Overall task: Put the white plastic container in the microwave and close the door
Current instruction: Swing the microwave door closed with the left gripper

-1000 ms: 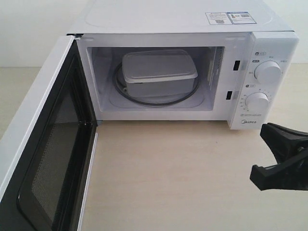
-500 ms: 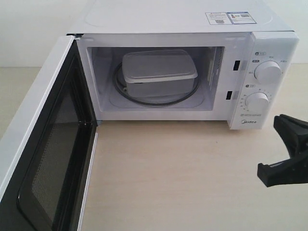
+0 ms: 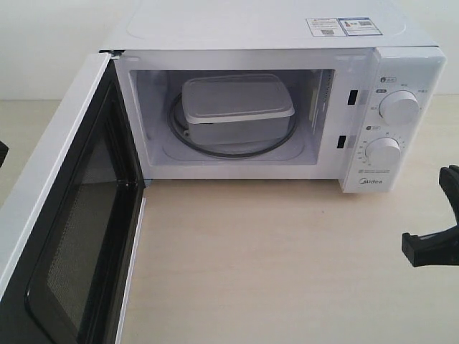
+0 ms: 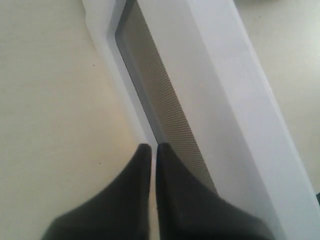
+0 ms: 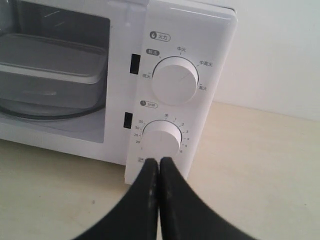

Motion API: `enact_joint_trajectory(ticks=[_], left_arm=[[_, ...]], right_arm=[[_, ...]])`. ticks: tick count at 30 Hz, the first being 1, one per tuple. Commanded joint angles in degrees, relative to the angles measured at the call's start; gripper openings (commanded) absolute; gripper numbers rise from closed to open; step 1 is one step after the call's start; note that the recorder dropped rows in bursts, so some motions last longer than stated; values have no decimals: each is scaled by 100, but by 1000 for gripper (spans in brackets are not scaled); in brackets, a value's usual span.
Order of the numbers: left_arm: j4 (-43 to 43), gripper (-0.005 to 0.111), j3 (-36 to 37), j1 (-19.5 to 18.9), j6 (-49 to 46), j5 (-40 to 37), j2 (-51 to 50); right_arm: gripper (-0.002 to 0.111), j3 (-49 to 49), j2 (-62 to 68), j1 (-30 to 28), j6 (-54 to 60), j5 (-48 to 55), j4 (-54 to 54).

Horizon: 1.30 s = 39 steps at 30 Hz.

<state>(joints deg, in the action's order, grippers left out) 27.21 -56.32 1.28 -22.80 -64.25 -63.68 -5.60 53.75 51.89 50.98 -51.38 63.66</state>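
Observation:
The white plastic container (image 3: 237, 109) sits lidded on the glass turntable inside the microwave (image 3: 287, 107); it also shows in the right wrist view (image 5: 50, 65). The door (image 3: 64, 215) stands swung wide open to the left. My right gripper (image 3: 430, 247) is at the far right edge over the table, in front of the dial panel (image 5: 172, 100) and apart from it. It is shut and empty (image 5: 159, 161). My left gripper (image 4: 152, 146) is shut and empty, close beside the door's outer face and mesh window (image 4: 165, 100). In the exterior view only a dark sliver of the left gripper (image 3: 2, 153) shows.
The microwave stands on a pale wooden table (image 3: 272, 265). Two round dials (image 3: 399, 107) are on the right panel. A white wall rises behind. The open door takes up the left front of the table.
My right gripper has drawn back to the right, away from the microwave's front, still shut. A dark sliver of the left gripper has appeared at the left edge. The container and door have not moved.

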Motion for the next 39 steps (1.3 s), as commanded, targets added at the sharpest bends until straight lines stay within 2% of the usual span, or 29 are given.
enact_joint_trajectory(ticks=[1, 6, 10, 17, 24, 32, 39], left_arm=[[312, 4, -39, -6, -70, -293, -248], [631, 4, -39, -6, -127, -323, -513], [1075, 4, -39, 29, -536, -333, -563], [1348, 4, -39, 652, -708, -59, -805], [1360, 4, -39, 1179, -708, 565, -1095], [1484, 4, -66, 1505, -942, 1450, -1364], [1968, 4, -102, 1672, -1381, 2170, -1617]], right_arm=[[0, 27, -53, 8, 50, -62, 11], [0, 27, -53, 8, 56, -61, 22], [0, 27, -53, 8, 56, -105, 22], [0, 27, -53, 8, 56, -219, -226], [0, -79, -53, 8, -482, -759, -764], [0, -883, -53, 8, -548, -840, -1800], [0, -1503, -53, 8, -548, -447, -1877]])
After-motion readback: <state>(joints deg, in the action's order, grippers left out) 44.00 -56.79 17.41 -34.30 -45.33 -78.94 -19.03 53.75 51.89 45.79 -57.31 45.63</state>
